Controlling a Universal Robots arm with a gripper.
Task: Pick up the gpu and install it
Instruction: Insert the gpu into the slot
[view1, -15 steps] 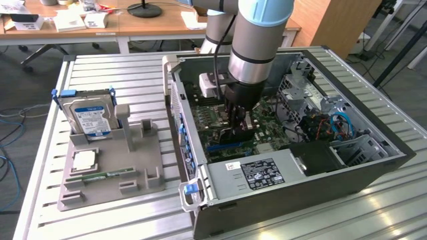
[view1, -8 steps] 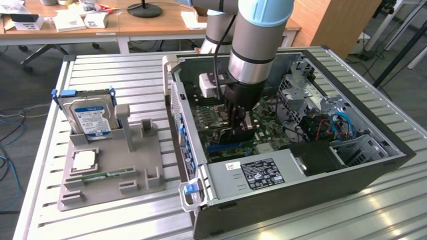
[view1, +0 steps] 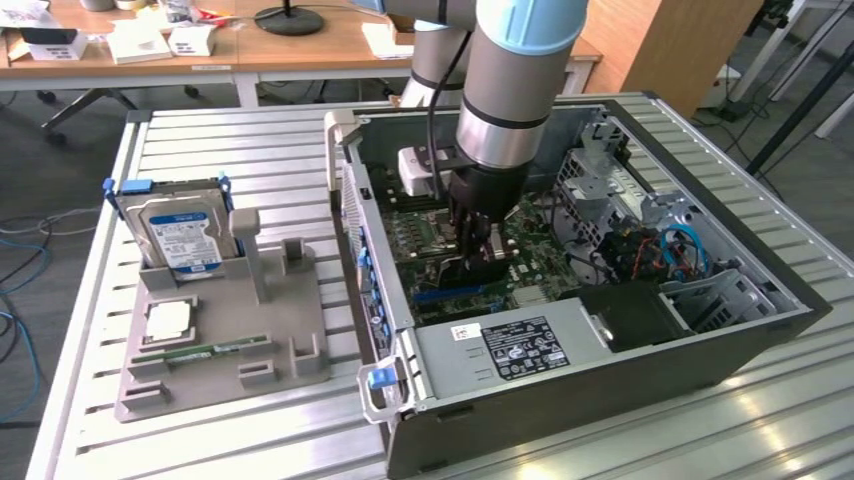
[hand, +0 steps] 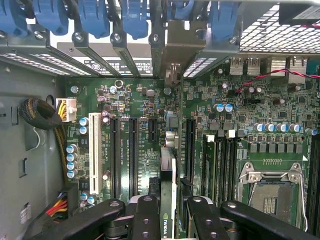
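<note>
Flanking the gripper (hand: 167, 210)-held gpu (hand: 168, 175): black slots (hand: 132, 155), blue latches (hand: 135, 17).

The arm (view1: 514, 80) points down, tool (hand: 167, 210) fingers clamped partway.

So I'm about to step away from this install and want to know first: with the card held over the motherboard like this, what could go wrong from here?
1. The black two-finger gripper holds the thin dark graphics card with its green board edge edge-on above the long black expansion slots; slight misalignment could seat it beside its slot.
2. Its silvery metal end bracket sits near the blue retention clips and might catch there.
3. Small blue capacitors stand close by and could be struck.
</note>
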